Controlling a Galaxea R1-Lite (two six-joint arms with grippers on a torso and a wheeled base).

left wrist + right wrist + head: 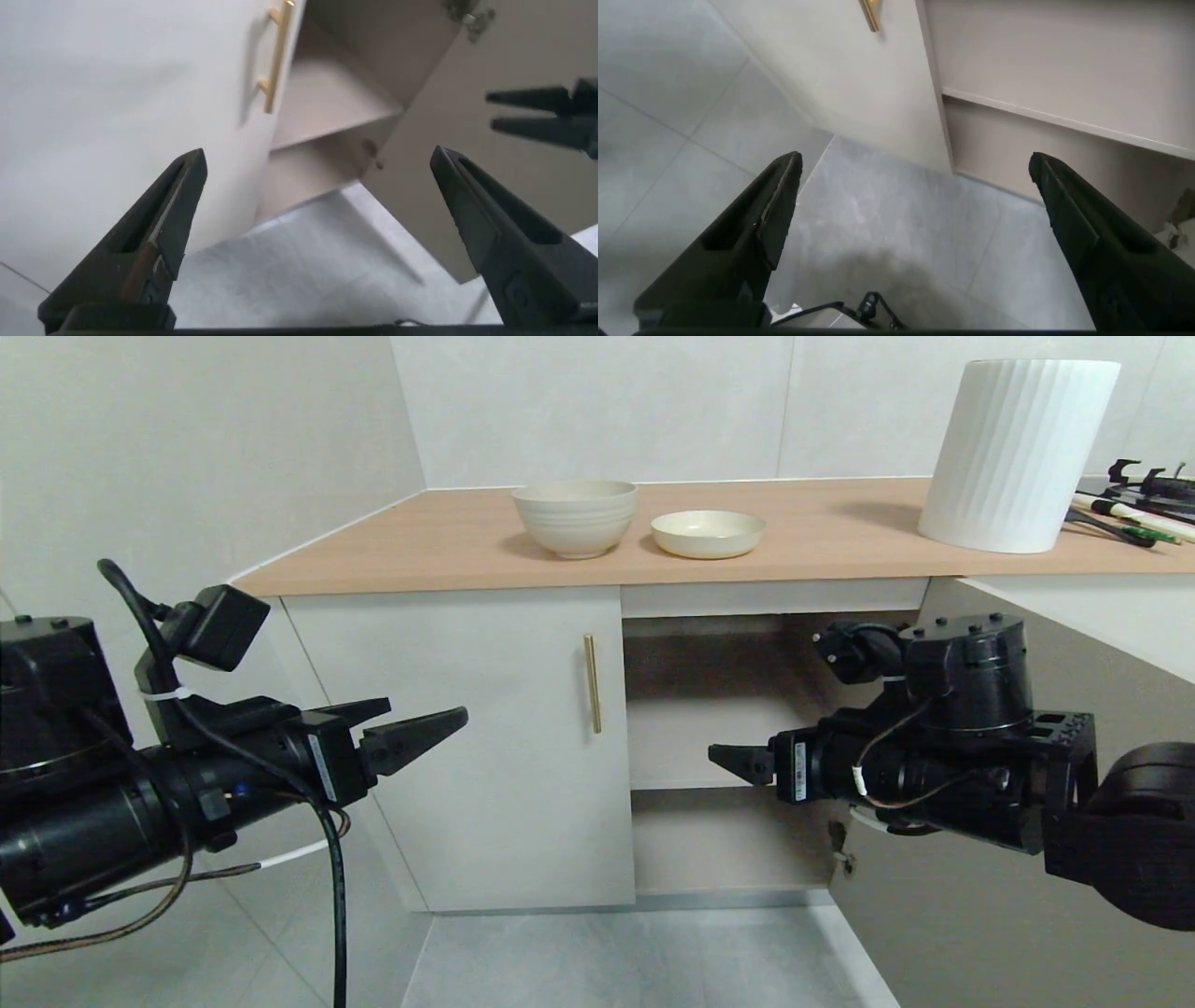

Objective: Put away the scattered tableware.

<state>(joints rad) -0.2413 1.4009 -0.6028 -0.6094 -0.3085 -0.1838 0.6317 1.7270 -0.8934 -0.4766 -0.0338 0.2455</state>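
A cream ribbed bowl (574, 516) and a shallow cream dish (708, 533) sit side by side on the wooden countertop (448, 551), well above both arms. My left gripper (420, 717) (318, 154) hangs open and empty in front of the closed left cabinet door (504, 747). At the mouth of the open cabinet bay (724, 709), my right gripper (736, 763) (915, 161) is also wide open and holds nothing. The left wrist view has the right gripper's tips (523, 110) off to one side.
A tall white ribbed cylinder (1022, 453) stands on the counter's right, with dark utensils (1134, 513) behind it. The right cabinet door (980, 896) is swung open beside my right arm. Inside is a bare shelf (719, 784). A brass handle (592, 683) marks the closed door.
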